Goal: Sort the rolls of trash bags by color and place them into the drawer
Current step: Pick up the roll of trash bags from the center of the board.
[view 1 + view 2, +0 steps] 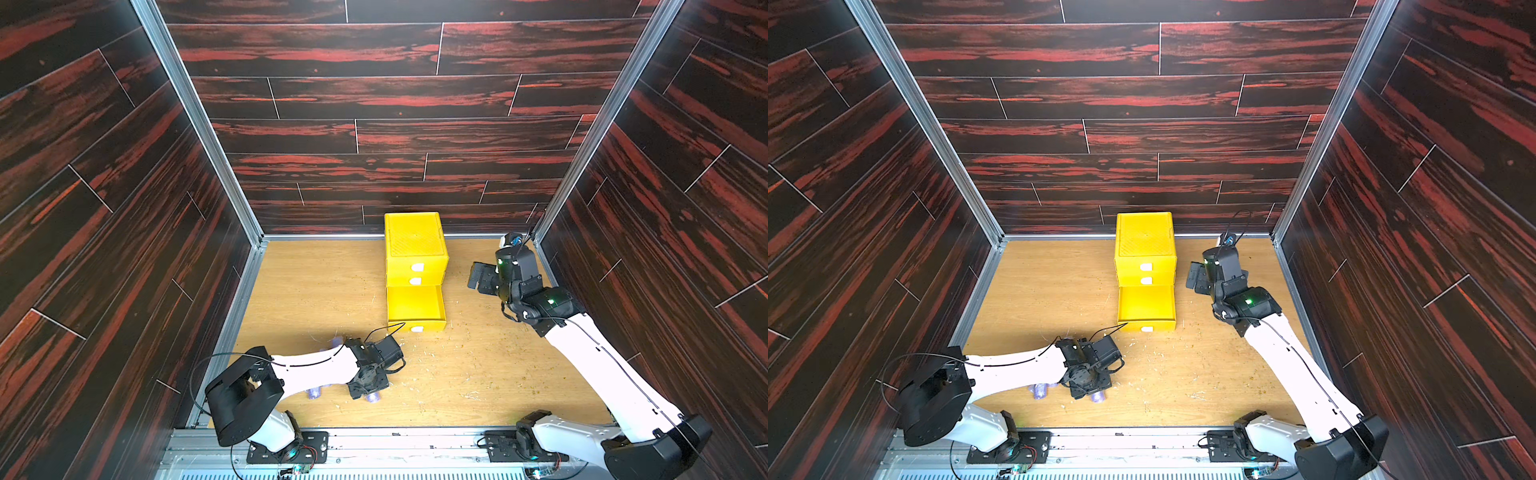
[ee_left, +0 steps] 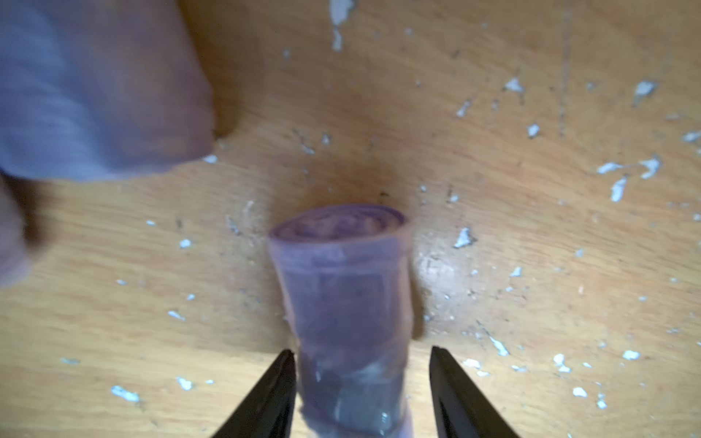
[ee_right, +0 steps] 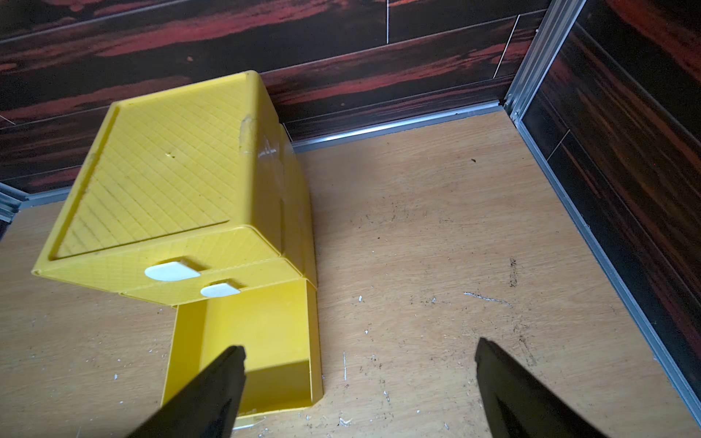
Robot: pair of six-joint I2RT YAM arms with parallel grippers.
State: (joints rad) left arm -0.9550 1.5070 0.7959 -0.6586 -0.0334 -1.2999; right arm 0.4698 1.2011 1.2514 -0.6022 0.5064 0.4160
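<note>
While my unclamped left gripper (image 2: pixel 362 352) straddles a lilac rolled-plastic cylinder (image 2: pixel 341 288), the yellow plastic cabinet's open bottom drawer (image 1: pixel 415 303) lies empty; my right gripper (image 3: pixel 360 345) gapes.

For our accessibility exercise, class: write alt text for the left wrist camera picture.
A lilac roll of trash bags lies on the wooden table between the open jaws of the left gripper. A second, blurred lilac roll lies nearby.

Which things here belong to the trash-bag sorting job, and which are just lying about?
Job:
- purple roll between the tips of the left pincer
- another purple roll beside it
- yellow drawer cabinet, its bottom drawer pulled out

Lying about:
- white flecks scattered on the table
</note>
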